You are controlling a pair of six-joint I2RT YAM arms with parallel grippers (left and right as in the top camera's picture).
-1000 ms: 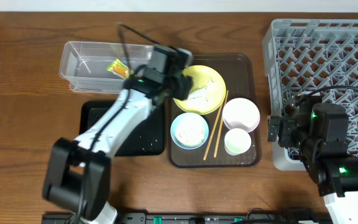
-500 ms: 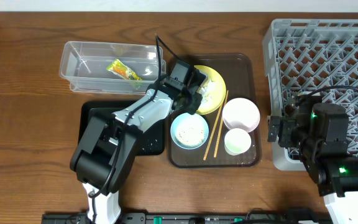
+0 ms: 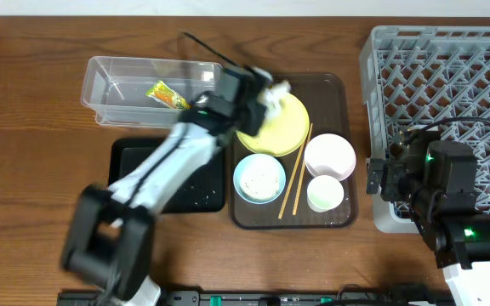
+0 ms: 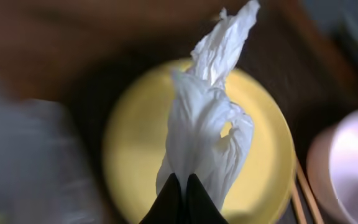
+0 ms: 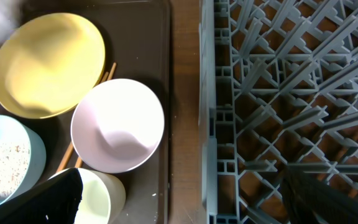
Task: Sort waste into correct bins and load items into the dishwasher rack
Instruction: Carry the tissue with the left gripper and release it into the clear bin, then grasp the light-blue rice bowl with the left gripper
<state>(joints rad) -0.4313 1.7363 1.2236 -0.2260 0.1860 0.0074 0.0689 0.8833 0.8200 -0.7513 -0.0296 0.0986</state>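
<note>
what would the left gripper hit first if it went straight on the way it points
Probably the yellow plate, which lies straight ahead of the left gripper, behind the white paper it holds; how far off is unclear.

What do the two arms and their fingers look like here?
Both arms have white links between black joint housings. The left arm trails a thin black cable; the right arm shows small green lights and a looping black cable. The left fingers are black and taper to narrow tips; the right fingers are black too.
</note>
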